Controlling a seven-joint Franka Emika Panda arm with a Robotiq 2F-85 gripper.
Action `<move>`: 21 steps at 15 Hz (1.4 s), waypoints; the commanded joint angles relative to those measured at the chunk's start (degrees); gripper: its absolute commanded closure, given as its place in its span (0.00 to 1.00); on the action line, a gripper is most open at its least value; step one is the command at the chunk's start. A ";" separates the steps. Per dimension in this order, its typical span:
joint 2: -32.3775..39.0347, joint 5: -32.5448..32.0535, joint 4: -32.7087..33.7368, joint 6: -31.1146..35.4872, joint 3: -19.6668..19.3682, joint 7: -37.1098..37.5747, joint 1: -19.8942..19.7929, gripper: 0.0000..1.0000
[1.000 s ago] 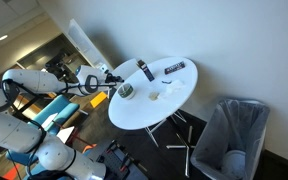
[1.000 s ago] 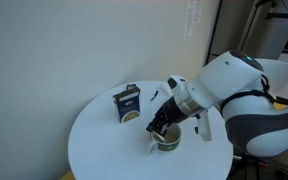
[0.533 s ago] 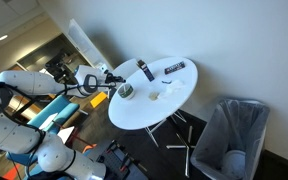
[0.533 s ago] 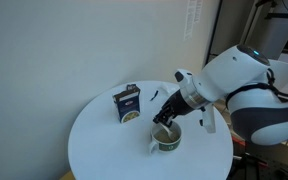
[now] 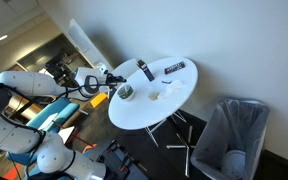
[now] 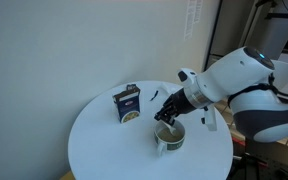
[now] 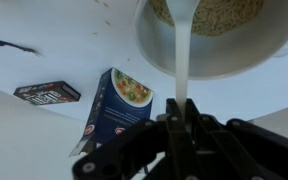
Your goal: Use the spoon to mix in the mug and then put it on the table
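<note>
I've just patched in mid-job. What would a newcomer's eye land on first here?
The big white arm leans over the round white table, its gripper shut on a white spoon that reaches into the mug. Beside the mug, apart from it, is a blue box with a food picture. A grey mesh bin sits on the floor nearby.

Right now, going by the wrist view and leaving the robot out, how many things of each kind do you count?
mug: 1
spoon: 1
boxes: 2, the blue box and the flat black box
thin black item: 1
Total: 5
</note>
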 commanded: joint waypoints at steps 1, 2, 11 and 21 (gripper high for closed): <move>1.91 -0.83 -1.36 6.92 -0.12 -1.54 0.68 0.97; 2.57 -0.87 -1.52 8.56 -0.17 -1.73 0.94 0.97; -0.68 9.75 -3.93 6.67 -0.08 -8.86 3.92 0.97; -4.74 10.20 -6.50 16.19 6.50 -8.73 -6.12 0.97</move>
